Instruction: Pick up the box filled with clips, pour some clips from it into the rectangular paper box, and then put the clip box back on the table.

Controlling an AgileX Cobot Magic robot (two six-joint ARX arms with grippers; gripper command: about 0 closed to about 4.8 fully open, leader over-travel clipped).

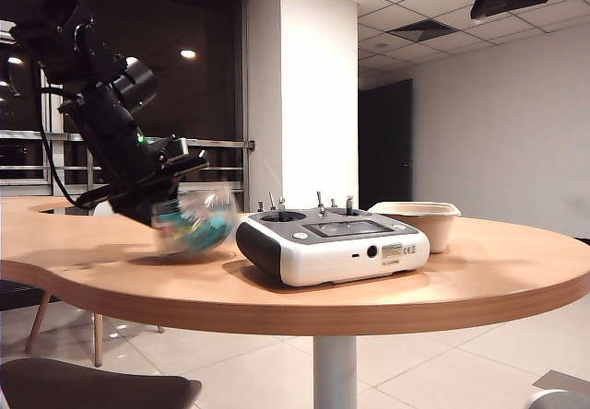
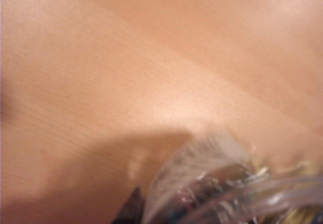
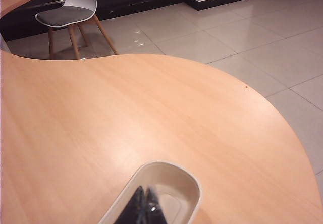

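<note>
on table [image 1: 479,271], left hand [image 1: 171,208] clamped round clip jar [image 1: 195,220]; right hand [image 3: 145,206] closed, empty

Place: office room
Evidence: suspended tile ceiling [image 1: 406,4], tiled floor [image 3: 242,27], curved light-wood table [image 1: 479,280], white chair [image 3: 75,7], night-dark windows [image 1: 175,87]

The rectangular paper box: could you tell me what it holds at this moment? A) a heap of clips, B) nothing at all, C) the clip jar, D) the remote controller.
B: in the right wrist view the rectangular paper box shows a bare beige floor beneath the shut right gripper, while the clip jar sits in the shut left gripper beside the remote controller.
</note>
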